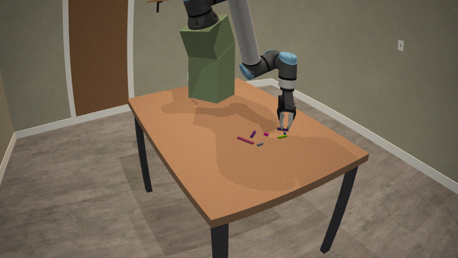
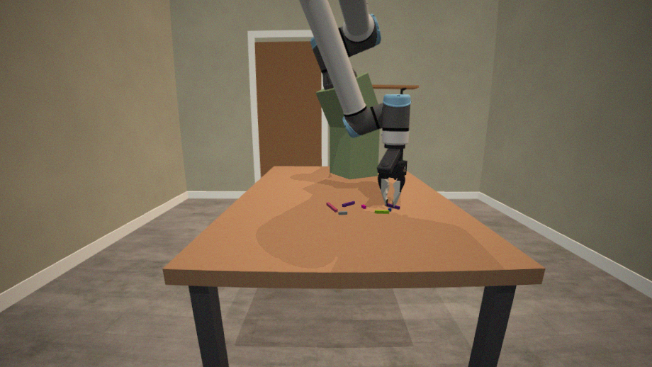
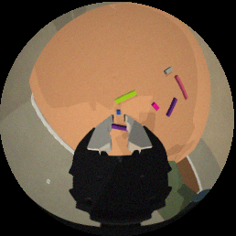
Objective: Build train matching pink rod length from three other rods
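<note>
My gripper [image 1: 285, 130] [image 2: 391, 204] [image 3: 118, 115] is partly open, fingertips low at a purple rod [image 1: 279, 128] [image 2: 397, 207] [image 3: 119, 127]. That rod lies across the gap between the fingers, not pinched. A blue rod [image 1: 284, 133] [image 2: 389, 210] [image 3: 118, 112] lies just beyond the fingertips in the wrist view. A lime rod [image 1: 282, 136] [image 2: 381, 212] [image 3: 125, 97] lies past it, apart. A magenta rod [image 1: 266, 134] [image 2: 363, 207] [image 3: 155, 106] lies apart to one side. The pink rod [image 1: 245, 140] [image 2: 332, 207] [image 3: 181, 87] lies farther off. No rods visibly join end to end.
A second purple rod [image 1: 253, 133] [image 2: 348, 203] [image 3: 171, 107] lies between the magenta and pink rods. A grey rod [image 1: 260, 144] [image 2: 342, 213] [image 3: 168, 70] lies near one end of the pink rod. The green pedestal [image 1: 205, 76] [image 2: 353, 154] stands at the table's back.
</note>
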`<action>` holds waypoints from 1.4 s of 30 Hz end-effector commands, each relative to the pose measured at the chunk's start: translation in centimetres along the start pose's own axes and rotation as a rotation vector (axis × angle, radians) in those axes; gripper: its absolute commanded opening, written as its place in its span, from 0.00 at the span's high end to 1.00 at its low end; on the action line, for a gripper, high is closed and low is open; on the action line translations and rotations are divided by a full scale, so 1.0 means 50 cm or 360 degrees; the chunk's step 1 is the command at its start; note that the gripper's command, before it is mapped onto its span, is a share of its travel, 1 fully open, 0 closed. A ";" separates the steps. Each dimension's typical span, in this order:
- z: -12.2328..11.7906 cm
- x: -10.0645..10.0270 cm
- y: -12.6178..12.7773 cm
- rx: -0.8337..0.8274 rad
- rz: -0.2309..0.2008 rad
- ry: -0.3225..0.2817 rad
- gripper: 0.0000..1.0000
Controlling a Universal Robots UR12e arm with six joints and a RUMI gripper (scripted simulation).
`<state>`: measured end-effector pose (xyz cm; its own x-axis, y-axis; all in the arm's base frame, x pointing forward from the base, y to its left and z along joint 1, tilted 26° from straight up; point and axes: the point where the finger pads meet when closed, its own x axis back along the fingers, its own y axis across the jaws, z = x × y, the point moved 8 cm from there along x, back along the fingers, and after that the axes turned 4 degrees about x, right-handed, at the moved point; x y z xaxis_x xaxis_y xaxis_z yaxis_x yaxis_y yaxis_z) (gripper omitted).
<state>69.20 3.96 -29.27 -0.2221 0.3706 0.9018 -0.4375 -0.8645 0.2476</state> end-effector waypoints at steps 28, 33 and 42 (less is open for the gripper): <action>0.001 -0.032 0.000 0.0000 0.0001 0.0001 0.86; 0.001 -0.032 0.000 0.0000 0.0001 0.0001 0.86; 0.001 -0.032 0.000 0.0000 0.0001 0.0001 0.86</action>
<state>69.57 3.34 -30.78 -0.2221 0.3706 0.9018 -0.4375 -0.8645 0.2476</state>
